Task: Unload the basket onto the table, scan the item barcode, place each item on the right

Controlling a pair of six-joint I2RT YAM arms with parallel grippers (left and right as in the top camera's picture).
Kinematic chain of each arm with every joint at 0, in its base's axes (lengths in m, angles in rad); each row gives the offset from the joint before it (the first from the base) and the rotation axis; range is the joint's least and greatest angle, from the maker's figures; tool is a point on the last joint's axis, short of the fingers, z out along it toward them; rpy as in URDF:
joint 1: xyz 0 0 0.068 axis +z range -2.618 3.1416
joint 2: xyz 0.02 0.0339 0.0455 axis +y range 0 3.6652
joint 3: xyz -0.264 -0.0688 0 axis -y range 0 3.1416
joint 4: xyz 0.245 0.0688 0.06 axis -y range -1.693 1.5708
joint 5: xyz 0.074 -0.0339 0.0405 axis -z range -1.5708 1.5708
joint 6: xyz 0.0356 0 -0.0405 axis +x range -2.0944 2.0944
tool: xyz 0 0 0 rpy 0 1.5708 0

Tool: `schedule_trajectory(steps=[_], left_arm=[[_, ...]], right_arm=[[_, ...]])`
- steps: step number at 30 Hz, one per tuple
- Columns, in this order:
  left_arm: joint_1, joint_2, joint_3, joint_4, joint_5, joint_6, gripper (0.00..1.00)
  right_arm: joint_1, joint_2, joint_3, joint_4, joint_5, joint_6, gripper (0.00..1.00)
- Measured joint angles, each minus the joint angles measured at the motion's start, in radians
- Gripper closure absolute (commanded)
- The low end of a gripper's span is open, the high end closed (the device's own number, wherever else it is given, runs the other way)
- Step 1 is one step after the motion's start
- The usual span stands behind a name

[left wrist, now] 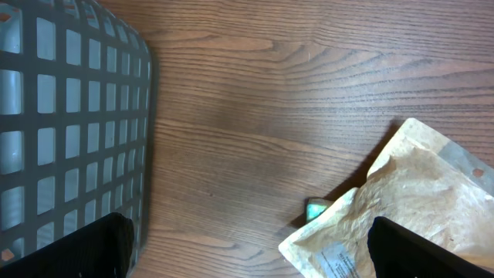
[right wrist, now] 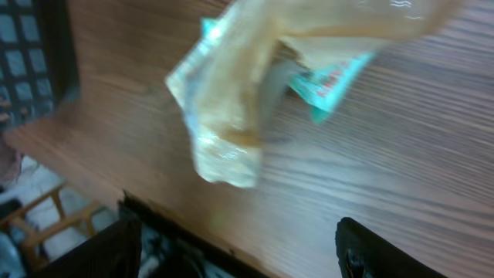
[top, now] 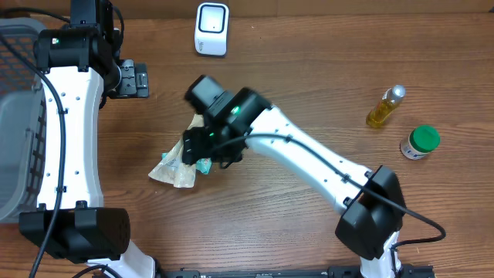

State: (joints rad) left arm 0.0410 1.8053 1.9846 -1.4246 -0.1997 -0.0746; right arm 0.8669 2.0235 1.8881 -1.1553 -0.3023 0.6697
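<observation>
right arm [top: 309, 158] outstretched across table [top: 309, 62], gripper [top: 199, 153] over pouch [top: 171, 174]

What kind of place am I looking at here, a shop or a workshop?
Probably a mock checkout in a lab, not a real shop: a white scanner stands on a wooden table, a gray basket sits at one side, and groceries lie about: a pouch, a bottle, a jar.
</observation>
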Motion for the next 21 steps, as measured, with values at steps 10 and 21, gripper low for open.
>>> schedule_trajectory(steps=[10, 21], left_arm=[[0.000, 0.000, 0.000, 0.000, 0.000, 0.000, 0.00], [0.000, 0.000, 0.000, 0.000, 0.000, 0.000, 0.00]], right_arm=[[0.128, 0.002, 0.000, 0.152, 0.301, 0.235, 0.23], [0.121, 0.083, 0.000, 0.161, 0.370, 0.309, 0.27]])
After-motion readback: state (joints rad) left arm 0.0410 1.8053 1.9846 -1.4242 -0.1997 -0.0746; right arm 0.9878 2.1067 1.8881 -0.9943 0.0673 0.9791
